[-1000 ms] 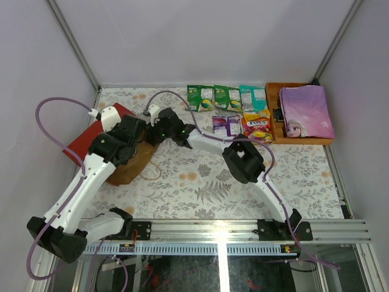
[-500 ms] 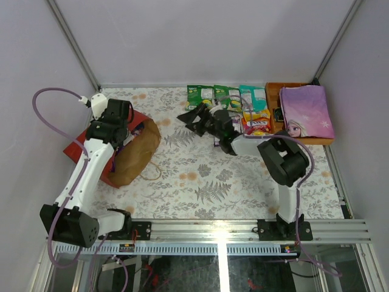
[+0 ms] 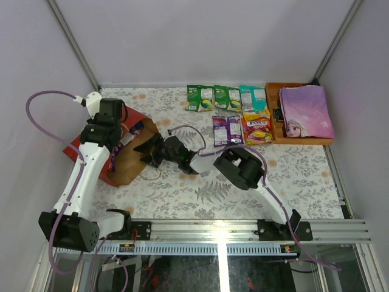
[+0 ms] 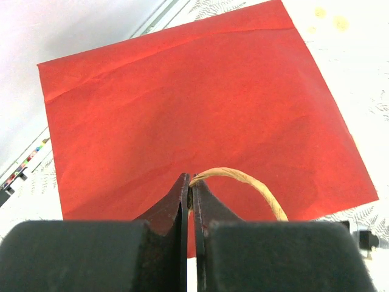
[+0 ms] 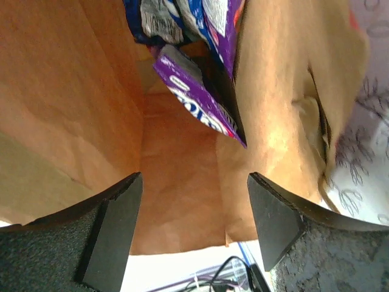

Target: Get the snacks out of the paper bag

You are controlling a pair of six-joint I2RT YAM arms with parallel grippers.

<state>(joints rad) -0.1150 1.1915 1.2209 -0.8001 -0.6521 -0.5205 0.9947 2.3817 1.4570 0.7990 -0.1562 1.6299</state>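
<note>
Top external view: nearest the camera, the right gripper (image 3: pixel 151 156) has swung back to the mouth of the paper bag (image 3: pixel 130 163), which lies on its side on the floral table (image 3: pixel 200 188). Half a second ago that arm was stretched out over the unpacked row to the right of the bag. Its jaws stand apart and empty, and in the right wrist view they are aimed straight into the brown interior. Deep inside the bag a purple packet (image 5: pixel 194 103) leans against the right wall, with the blue bag (image 5: pixel 182 18) behind it, so at least two snacks are not yet out.

At the bag's far lip, the left gripper (image 4: pixel 189 182) is pinched closed on the twine handle (image 4: pixel 243 179), holding the mouth up over the red outer face.

Well to the right of the bag and farther back lie the snacks already out: the purple packets (image 3: pixel 226 129), a yellow-red packet (image 3: pixel 258 126), two green packets (image 3: pixel 200 97) (image 3: pixel 227 96) and a teal packet (image 3: pixel 252 96). The purple patch looks longer than it did a second ago, which suggests a fresh drop-off. Farthest from the bag sits the wooden tray (image 3: pixel 271 91) with the princess book (image 3: pixel 306 111).

The quick return points to another reach into the bag, probably for the purple packet.
</note>
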